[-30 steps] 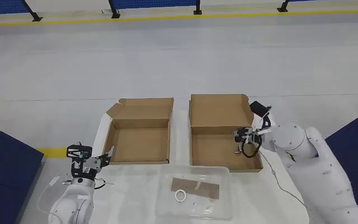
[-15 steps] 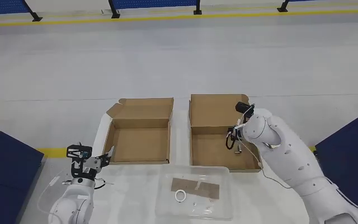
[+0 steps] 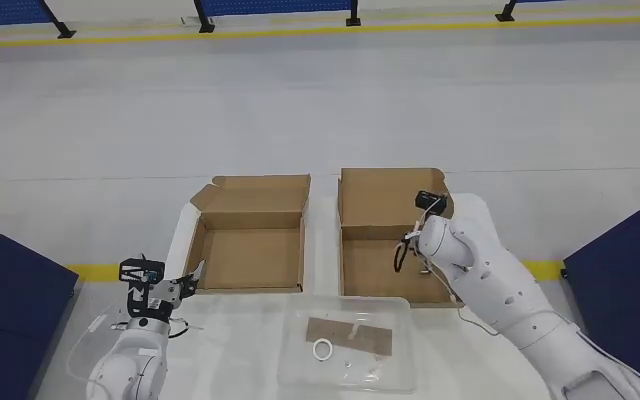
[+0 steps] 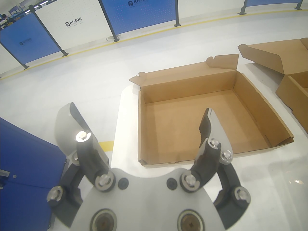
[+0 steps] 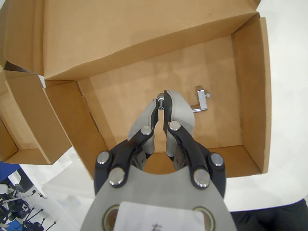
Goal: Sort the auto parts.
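Top view, far left: left gripper (image 3: 190, 283) over the table (image 3: 240, 325) edge, pointing at the near left corner of the left box (image 3: 250, 258). Left wrist view: same gripper (image 4: 139, 110), fingers (image 4: 211, 131) spread wide, nothing between them. Apart from the box (image 4: 192, 126), not touching it. Box floor bare, lid flap folded back on the far side.

Centre, near edge of table: clear tray (image 3: 345, 300), in front of both boxes, straddling the gap between them. Inside, a cardboard scrap (image 3: 350, 335) and a white ring (image 3: 322, 349) beside it. A few smaller bits nearer the front, too faint to name.

Right: right box (image 3: 375, 265), lid open to the far side. Right gripper (image 3: 408, 252) above it, coming down, toward the middle, largely hidden under its own arm. Right wrist view: gripper (image 5: 161, 102) nearly closed, pinching a small metal pin (image 5: 160, 96) at the fingertips, above the box (image 5: 134, 78) floor. The pin does not touch the floor. Near it, lying on the floor, a silver bracket (image 5: 201, 100), apart from the fingers, between gripper and a side wall.
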